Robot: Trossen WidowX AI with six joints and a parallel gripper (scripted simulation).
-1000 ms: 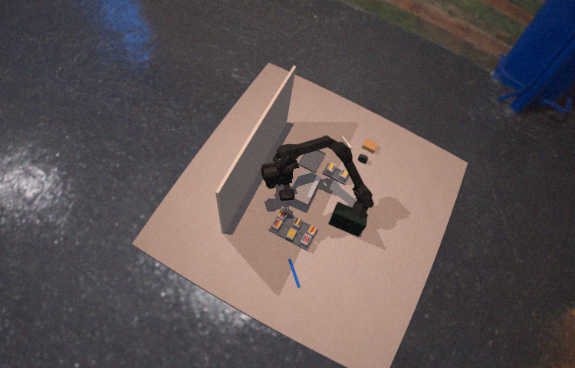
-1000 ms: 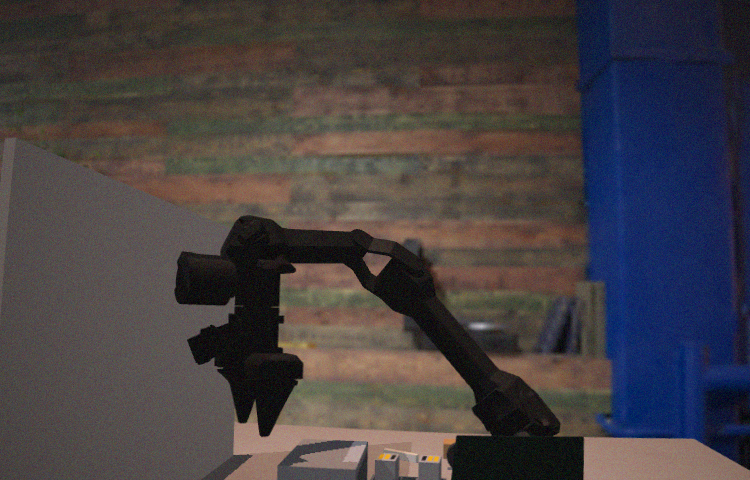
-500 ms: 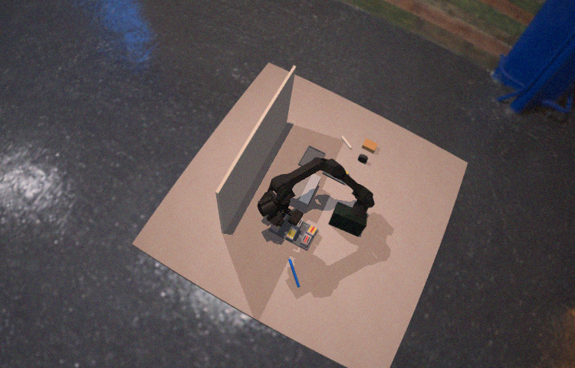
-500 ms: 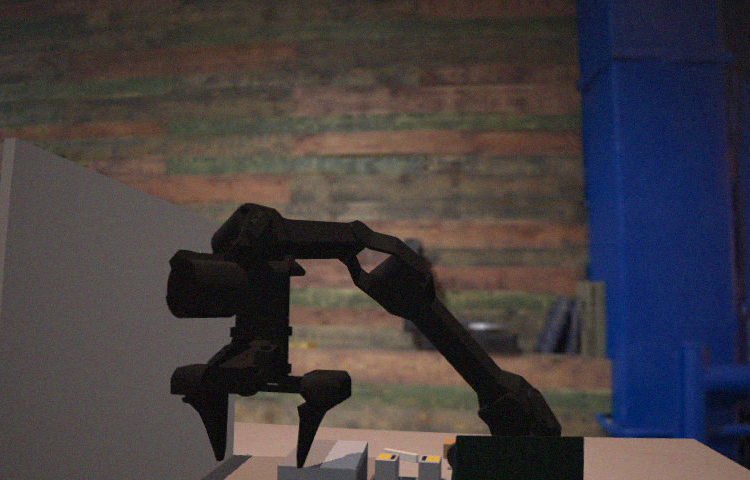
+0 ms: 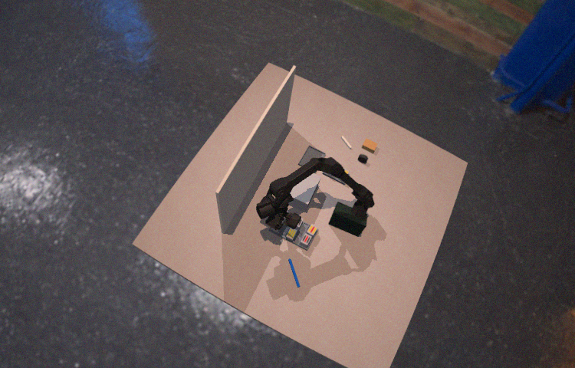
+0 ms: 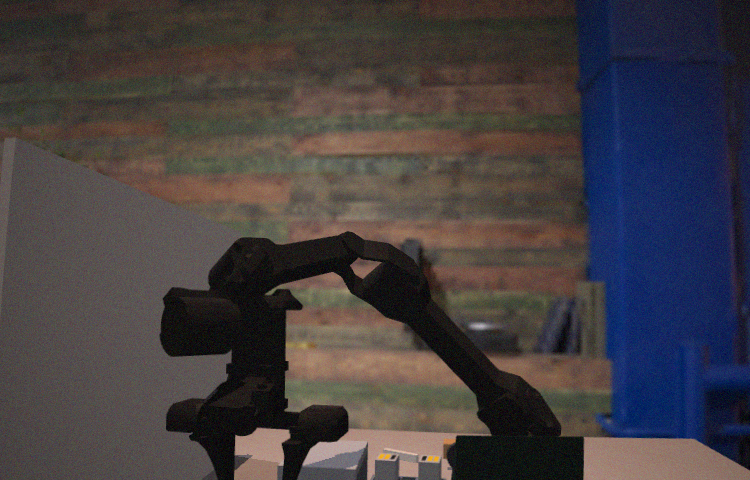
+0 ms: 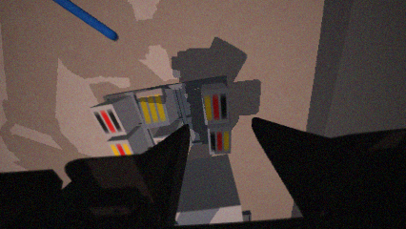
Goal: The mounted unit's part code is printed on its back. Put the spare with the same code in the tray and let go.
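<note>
- As we look in now, the black hand (image 5: pixel 284 222) (image 6: pixel 257 469) (image 7: pixel 220 125) hangs over the spares rack (image 5: pixel 307 247) (image 7: pixel 164 87), fingers well apart, and there's nothing between them!
- Our likely target is the spare striped black, red and yellow (image 7: pixel 220 141), sitting in the rack's column nearest the grey panel (image 5: pixel 258 150) (image 6: pixel 99 297) (image 7: pixel 367 72); the wrist view has it between and beyond the fingertips.
- Careful, though: its neighbour, striped yellow, red and black (image 7: pixel 215 106), runs the same colours in reverse. The big grey unit (image 5: pixel 302 193) (image 6: pixel 337 460) (image 7: pixel 210 178) shows no readable code from here, so I can't confirm the match.
- Handling, then: a small, squared block, light and stiff by the look of it, probably smooth-sided plastic. It shouldn't crush, but a skewed pinch could make it slip or twist.
- Best hold? Square across two opposite upright sides, below the striped top, pads flat, a firm but moderate squeeze.
- Room is tight beside that neighbour, so straight down and straight up, please.
- And the flat grey tray (image 5: pixel 311 156) waits on the surface beyond the big unit, that delivery yet to come.
</note>
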